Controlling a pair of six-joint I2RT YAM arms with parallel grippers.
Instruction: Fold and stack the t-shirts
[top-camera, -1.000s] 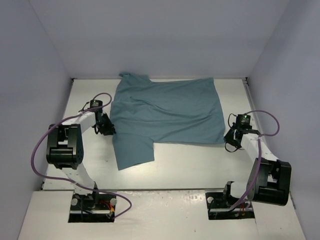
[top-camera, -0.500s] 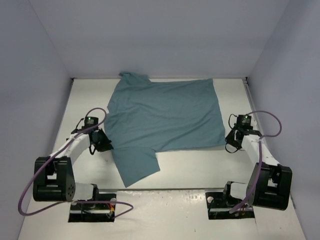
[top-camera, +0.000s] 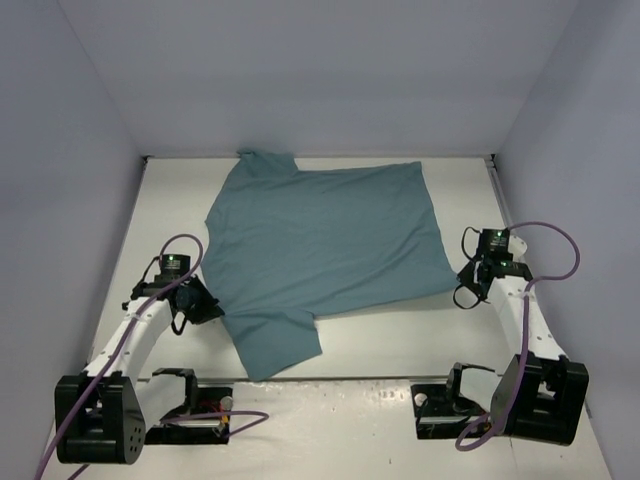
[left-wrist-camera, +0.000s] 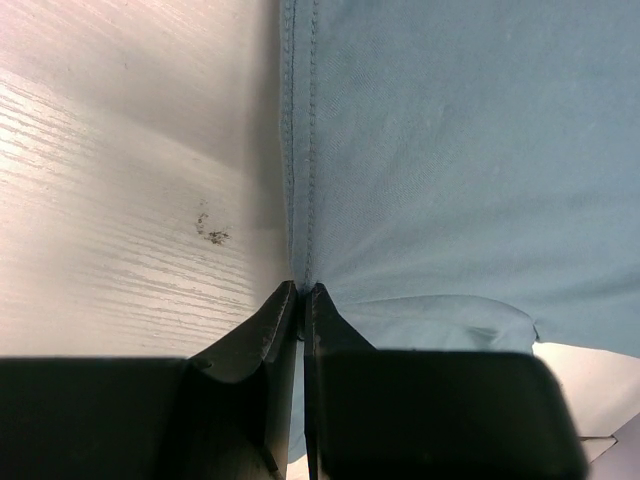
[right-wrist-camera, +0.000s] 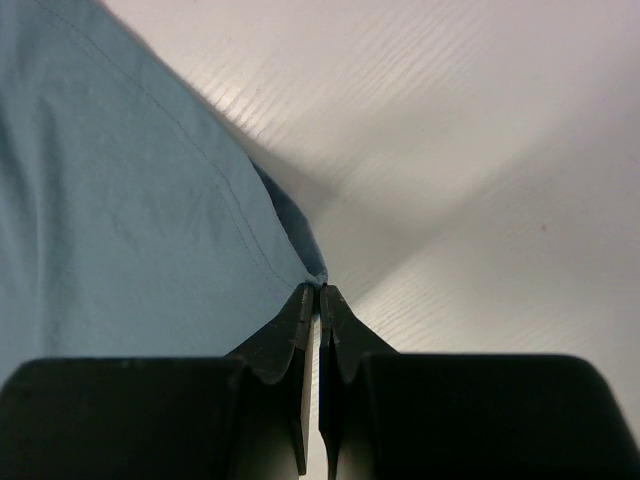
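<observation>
The teal t-shirt (top-camera: 320, 245) lies spread across the middle of the white bench (top-camera: 380, 345), one sleeve pointing toward the near edge (the other reaches the back wall). The left arm (top-camera: 140, 330) has its jaws pinched together on the shirt's stitched left edge, beside that near sleeve. The right arm (top-camera: 520, 310) has its jaws clamped on the shirt's near right corner.

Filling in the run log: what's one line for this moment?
left gripper: shut on shirt edge | right gripper: shut on shirt corner | shirt: spread on table
</observation>
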